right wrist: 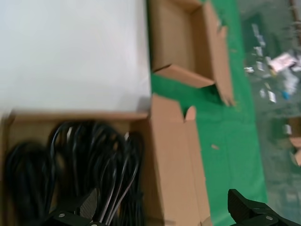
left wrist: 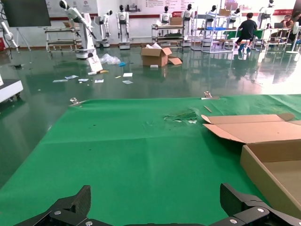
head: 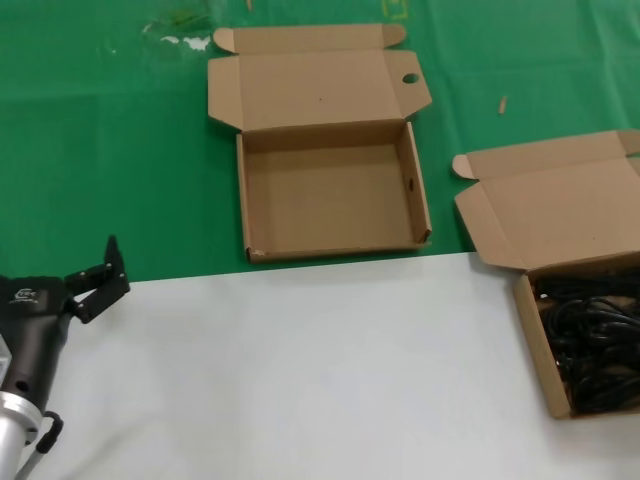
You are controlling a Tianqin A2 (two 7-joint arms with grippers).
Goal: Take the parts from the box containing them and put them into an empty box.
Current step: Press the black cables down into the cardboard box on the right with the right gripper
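The empty box point(head: 325, 195) lies open on the green cloth at the back centre; its lid tab has a round hole point(head: 410, 78). It also shows in the left wrist view point(left wrist: 273, 165) and the right wrist view point(right wrist: 181, 37). The box containing the parts point(head: 534, 345) sits at the right edge with its plain lid point(head: 560, 210) folded back. Black power cords point(head: 595, 340) fill it. My right gripper point(right wrist: 164, 205) is open above this box, one finger over the cords point(right wrist: 70, 155), the other past the lid point(right wrist: 171, 155). My left gripper point(head: 98, 278) is open and empty at the front left.
A white sheet point(head: 300, 370) covers the front of the table and green cloth point(head: 100, 150) the back. Small scraps lie on the cloth at the far left point(head: 185, 40) and near the hole tab point(head: 503, 103).
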